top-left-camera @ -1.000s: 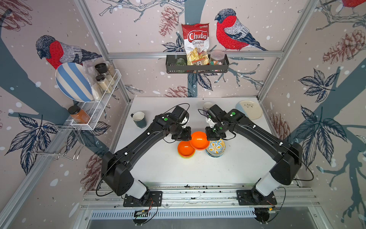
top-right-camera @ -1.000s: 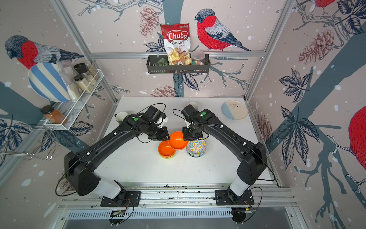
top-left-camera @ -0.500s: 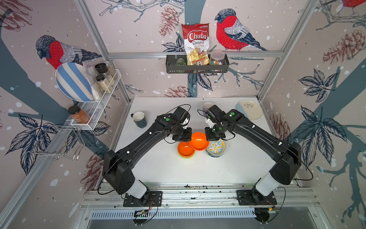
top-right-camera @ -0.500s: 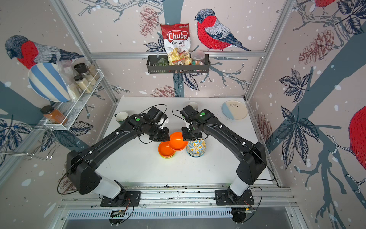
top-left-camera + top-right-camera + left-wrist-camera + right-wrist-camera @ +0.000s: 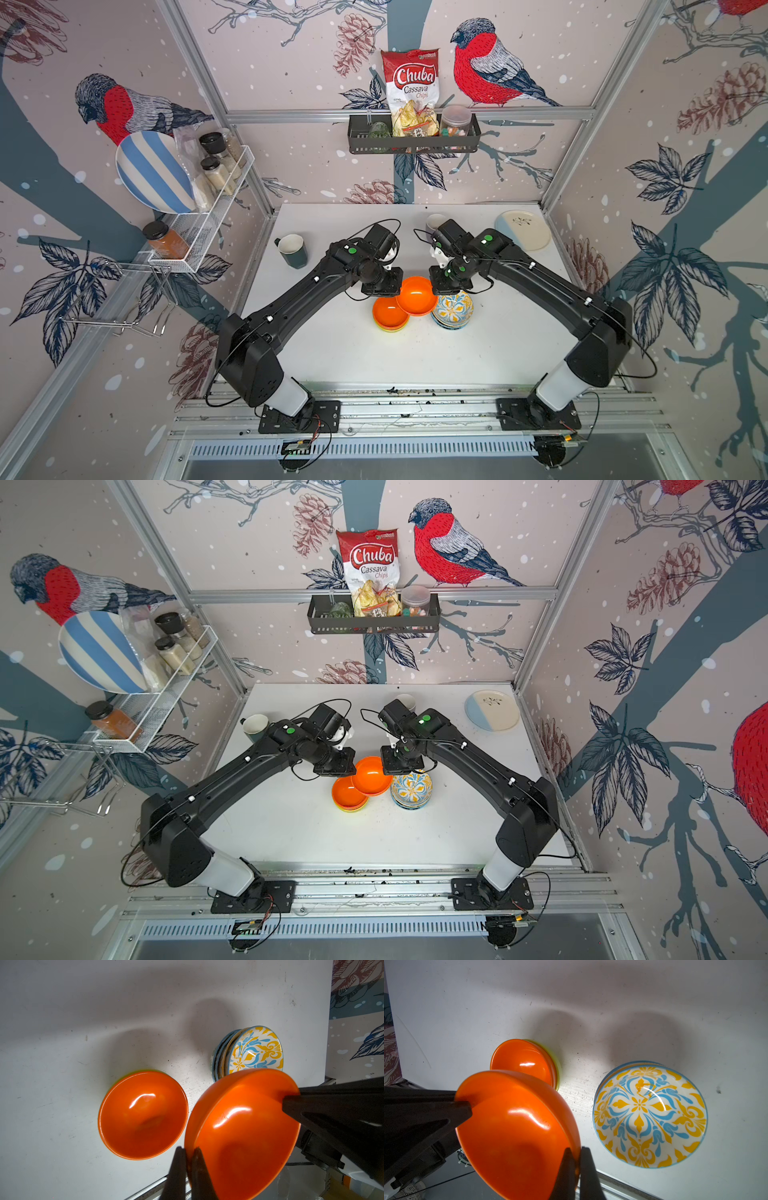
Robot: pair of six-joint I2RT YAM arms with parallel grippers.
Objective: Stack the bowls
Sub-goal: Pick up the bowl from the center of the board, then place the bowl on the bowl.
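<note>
Raised glossy orange round bowl (image 5: 417, 296) clamped both sides: left hand (image 5: 188, 1149) on one rim, right hand (image 5: 576, 1150) opp. Now the second orange bowl (image 5: 388, 313) lies just below, on left hand's side, so left's nearer.

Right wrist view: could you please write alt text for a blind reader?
The right gripper and left gripper pinch opposite rims of a raised orange bowl above a table holding a second orange bowl and a patterned bowl.
</note>
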